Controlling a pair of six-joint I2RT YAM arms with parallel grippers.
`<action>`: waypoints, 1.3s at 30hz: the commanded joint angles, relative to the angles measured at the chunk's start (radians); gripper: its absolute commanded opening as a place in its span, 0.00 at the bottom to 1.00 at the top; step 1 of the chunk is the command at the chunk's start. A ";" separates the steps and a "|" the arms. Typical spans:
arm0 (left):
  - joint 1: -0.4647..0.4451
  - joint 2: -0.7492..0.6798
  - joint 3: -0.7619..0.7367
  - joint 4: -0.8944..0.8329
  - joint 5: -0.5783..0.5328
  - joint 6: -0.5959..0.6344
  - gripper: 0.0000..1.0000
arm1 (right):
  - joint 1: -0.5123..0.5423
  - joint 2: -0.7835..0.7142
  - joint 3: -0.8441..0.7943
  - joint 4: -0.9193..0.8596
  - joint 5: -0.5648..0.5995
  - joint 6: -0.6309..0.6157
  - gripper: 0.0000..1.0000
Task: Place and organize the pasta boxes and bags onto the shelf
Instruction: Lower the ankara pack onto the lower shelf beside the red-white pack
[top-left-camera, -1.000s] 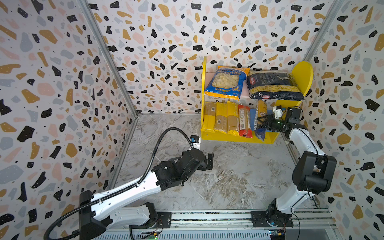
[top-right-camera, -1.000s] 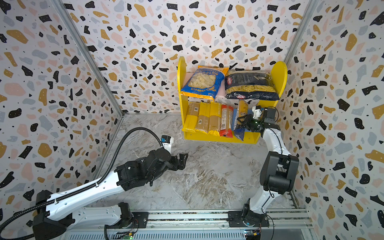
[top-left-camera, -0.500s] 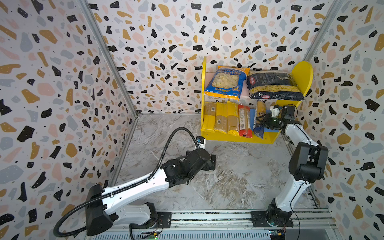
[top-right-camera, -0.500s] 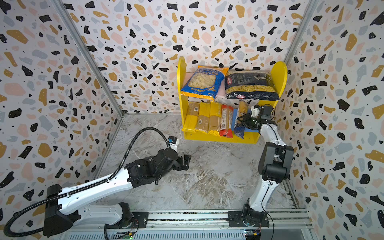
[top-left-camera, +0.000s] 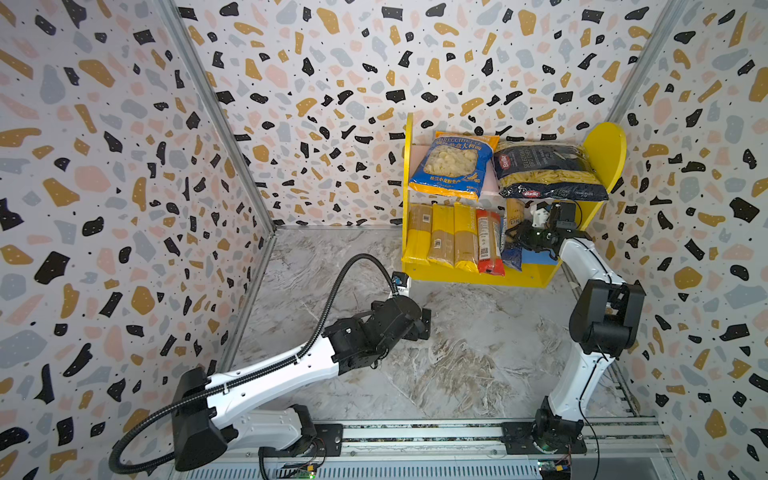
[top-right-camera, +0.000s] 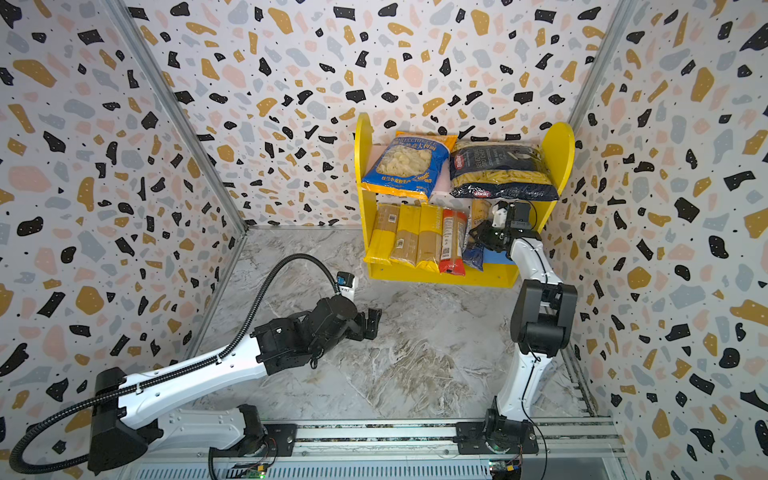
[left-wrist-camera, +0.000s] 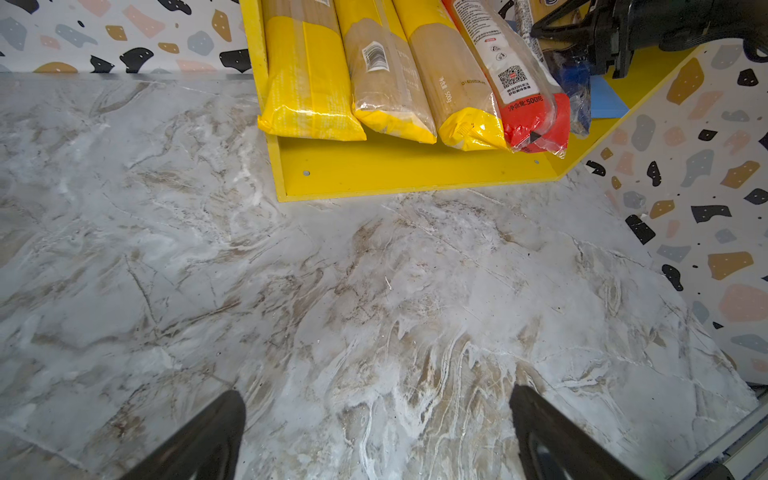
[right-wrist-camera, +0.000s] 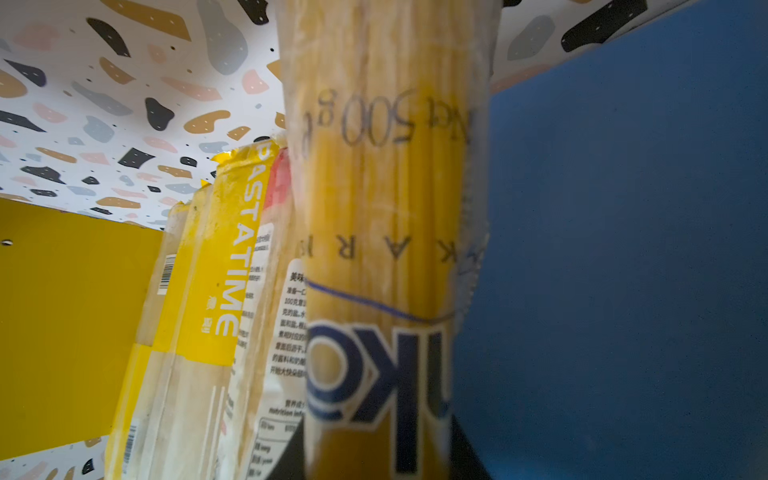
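Right gripper (top-left-camera: 516, 242) is pinched onto the slim blue-ended pack (right-wrist-camera: 386, 199), down on the shelf's (top-left-camera: 478, 279) blue lower board (top-left-camera: 540, 258). Right past the gripper's tips is the red pack (top-left-camera: 489, 243), then three yellow packs (top-left-camera: 441, 237). Above it sit the navy penne bag (top-left-camera: 548, 172) and the orecchiette bag (top-left-camera: 451, 164). Left gripper (left-wrist-camera: 374, 436), spread wide, hangs over the marble floor (top-left-camera: 478, 365), well apart.

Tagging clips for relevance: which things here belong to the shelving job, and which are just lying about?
Job: shelf, orecchiette bag, penne bag, three yellow spaghetti packs, red pack, blue-ended pack in the right gripper.
Just there: marble tabletop, patterned walls, front rail.
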 joint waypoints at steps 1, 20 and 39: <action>0.010 -0.036 -0.010 0.018 -0.022 0.003 1.00 | 0.019 -0.029 0.089 0.011 0.067 -0.048 0.14; 0.028 -0.090 -0.052 0.011 -0.028 0.004 1.00 | 0.048 -0.007 0.134 -0.100 0.306 -0.114 0.50; 0.035 -0.108 -0.045 -0.013 -0.061 -0.005 0.99 | 0.075 -0.176 -0.034 -0.041 0.332 -0.136 0.78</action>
